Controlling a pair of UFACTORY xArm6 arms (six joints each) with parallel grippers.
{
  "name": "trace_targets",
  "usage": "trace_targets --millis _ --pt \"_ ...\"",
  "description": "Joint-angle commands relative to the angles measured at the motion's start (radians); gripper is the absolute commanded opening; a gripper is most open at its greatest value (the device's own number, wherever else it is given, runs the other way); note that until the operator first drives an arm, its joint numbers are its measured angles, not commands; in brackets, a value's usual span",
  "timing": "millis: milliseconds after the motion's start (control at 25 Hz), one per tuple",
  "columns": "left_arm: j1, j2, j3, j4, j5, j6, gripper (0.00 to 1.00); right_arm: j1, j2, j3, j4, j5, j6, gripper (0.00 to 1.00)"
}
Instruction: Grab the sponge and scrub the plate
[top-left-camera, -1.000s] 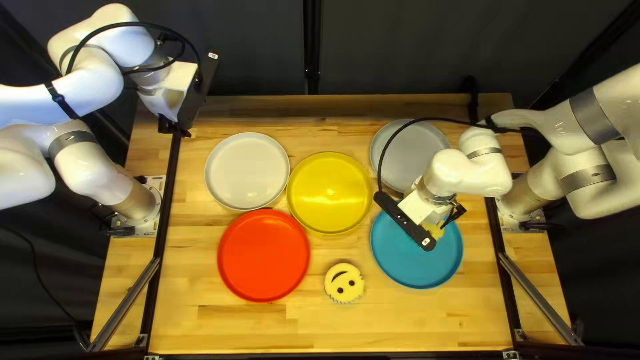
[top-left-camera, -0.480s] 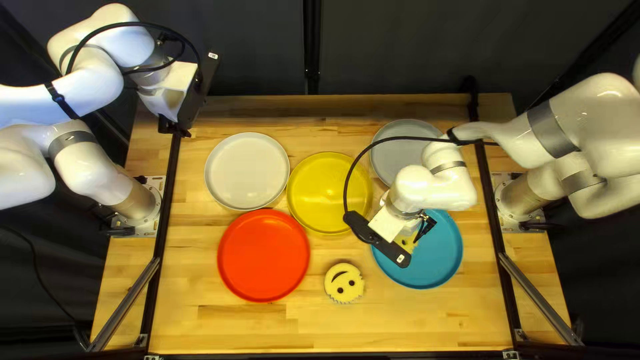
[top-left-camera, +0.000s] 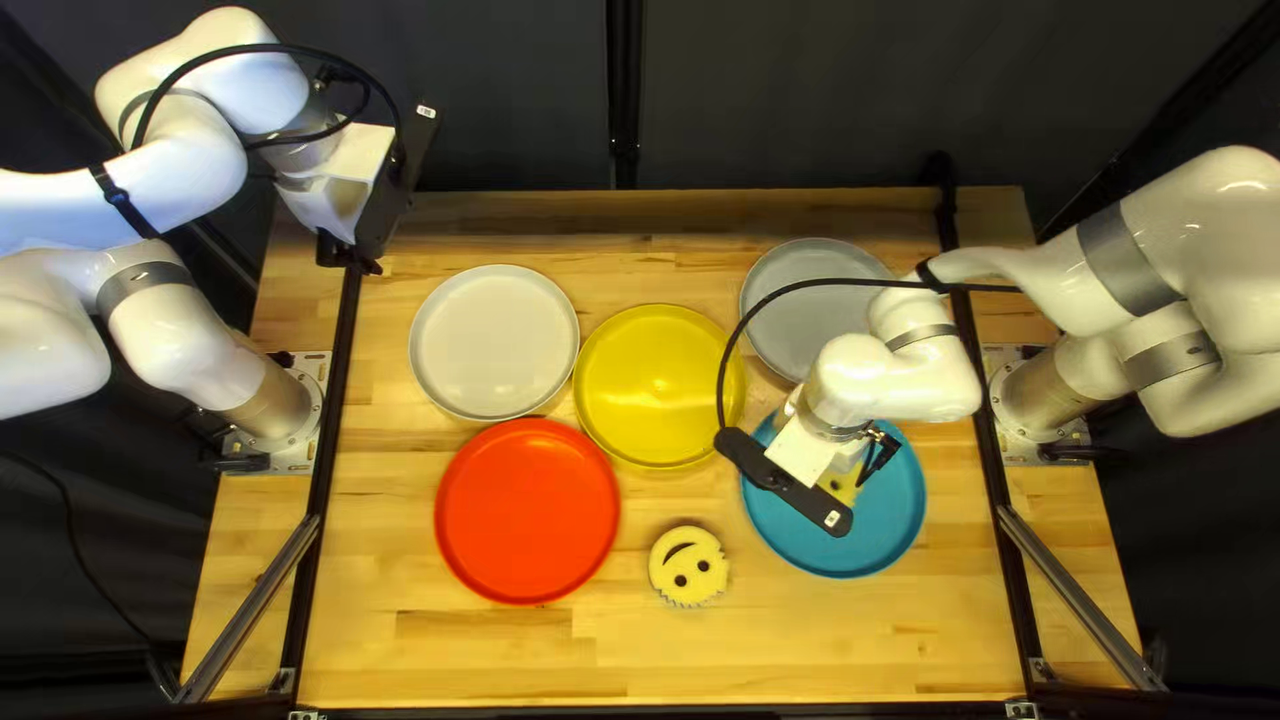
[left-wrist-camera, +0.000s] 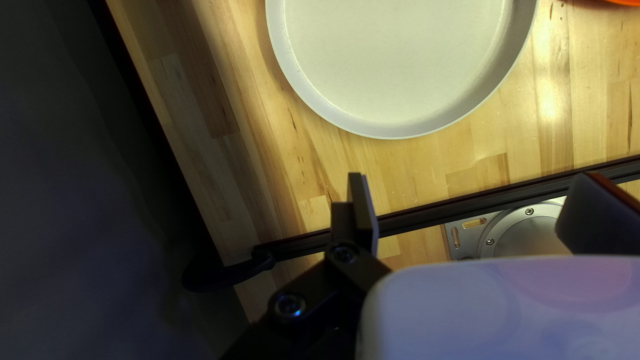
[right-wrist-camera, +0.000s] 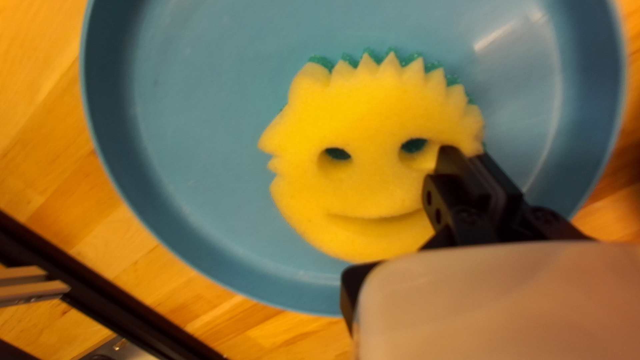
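Top left view: right gripper over blue plate, yellow smiley sponge pinched by its edge, yellow face up, green layer beneath; contact with plate can't be told. Second smiley sponge on wooden table, between red plate and blue plate. Left gripper by table's far left corner, fingers wide apart.

White arms, seemingly black cables

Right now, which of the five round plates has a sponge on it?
The blue round rimmed plate: it alone holds a yellow smiley-face sponge, pinched by my right pincer. The second yellow smiley-face sponge lies on the wooden table.
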Motion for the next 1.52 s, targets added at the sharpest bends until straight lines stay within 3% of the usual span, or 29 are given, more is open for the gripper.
trace_targets --millis 40,360,760,1160,1520 --pt "0.000 0.000 0.000 0.000 0.000 0.000 1.00 0.023 -0.020 0.023 0.004 0.003 0.035 0.00" --pt "0.000 0.000 0.000 0.000 0.000 0.000 1.00 0.007 0.179 -0.149 0.006 -0.030 0.019 0.00" --pt "0.000 0.000 0.000 0.000 0.000 0.000 1.00 -0.045 0.268 -0.288 0.001 0.010 0.049 0.00" --pt "0.000 0.000 0.000 0.000 0.000 0.000 1.00 0.033 0.235 -0.233 0.014 0.002 0.157 0.00" --pt "0.000 0.000 0.000 0.000 0.000 0.000 1.00 0.087 0.105 -0.081 0.025 -0.005 0.219 0.00"
